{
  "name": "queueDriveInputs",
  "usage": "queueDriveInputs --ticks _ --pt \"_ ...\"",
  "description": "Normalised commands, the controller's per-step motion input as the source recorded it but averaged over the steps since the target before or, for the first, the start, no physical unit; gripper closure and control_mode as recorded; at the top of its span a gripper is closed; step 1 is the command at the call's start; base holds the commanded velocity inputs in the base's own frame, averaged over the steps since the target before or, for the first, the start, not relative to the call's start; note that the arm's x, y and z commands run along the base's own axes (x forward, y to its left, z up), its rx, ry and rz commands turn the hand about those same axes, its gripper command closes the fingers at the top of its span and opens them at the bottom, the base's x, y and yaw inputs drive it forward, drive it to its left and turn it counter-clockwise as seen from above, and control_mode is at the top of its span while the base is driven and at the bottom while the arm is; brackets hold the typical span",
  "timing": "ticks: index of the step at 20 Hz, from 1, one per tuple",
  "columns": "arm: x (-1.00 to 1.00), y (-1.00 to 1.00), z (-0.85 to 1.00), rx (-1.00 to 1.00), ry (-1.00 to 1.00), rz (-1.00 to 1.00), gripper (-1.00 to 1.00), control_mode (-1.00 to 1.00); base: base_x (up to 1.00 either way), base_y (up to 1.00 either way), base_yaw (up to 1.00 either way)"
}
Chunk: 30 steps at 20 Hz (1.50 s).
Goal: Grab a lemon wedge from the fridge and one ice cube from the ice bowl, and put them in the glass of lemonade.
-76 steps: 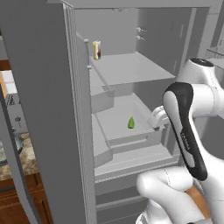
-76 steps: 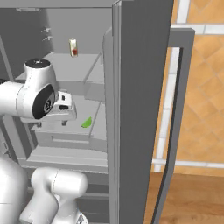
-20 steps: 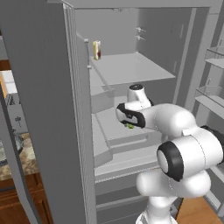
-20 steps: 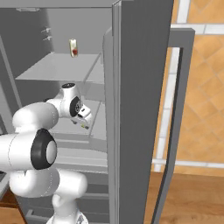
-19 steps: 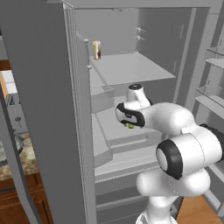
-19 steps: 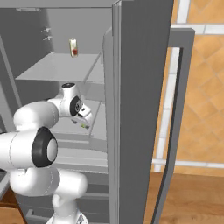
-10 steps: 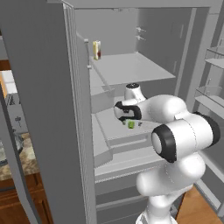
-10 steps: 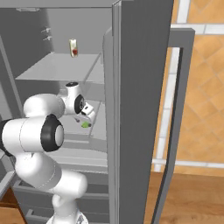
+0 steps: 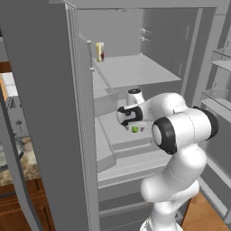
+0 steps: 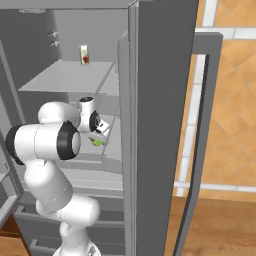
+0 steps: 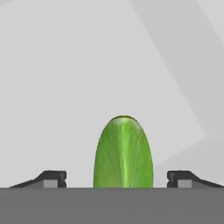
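The fridge (image 9: 49,90) stands with its doors swung wide, grey steel outside, pale grey shelves inside. The wedge (image 11: 123,152), a small yellow-green piece with a rounded top and a pale streak down its middle, lies on a lower shelf (image 9: 135,129) (image 10: 97,142), near the shelf's front, bright against the grey

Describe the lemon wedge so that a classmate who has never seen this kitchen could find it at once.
Look into the open fridge, at the pale tray below the wide middle shelf. The lemon wedge lies there, right under the gripper. It is the one small yellow-green piece; the slim yellow container stands higher up.
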Motion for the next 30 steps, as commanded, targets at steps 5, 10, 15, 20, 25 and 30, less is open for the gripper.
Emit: queueDriveInputs --ticks 5,10,15,20,25,30 --pt "0.00 0.00 -0.18 0.00 0.00 0.00 1.00 -1.00 0.00 0.00 0.00" --pt "0.00 0.00 -0.09 0.00 0.00 0.00 1.00 -1.00 0.00 0.00 0.00" --pt "-0.10 0.00 0.00 0.00 0.00 0.00 1.00 -1.00 0.00 0.00 0.00" --pt "-0.96 -0.11 0.04 0.03 -0.12 0.06 1.00 -1.00 0.00 0.00 0.00" --pt "-1.00 0.00 0.47 0.03 -0.14 0.13 1.00 -1.00 0.00 0.00 0.00" --pt "-0.95 0.00 1.00 0.00 -0.10 0.12 1.00 -1.00 0.00 0.00 0.00"
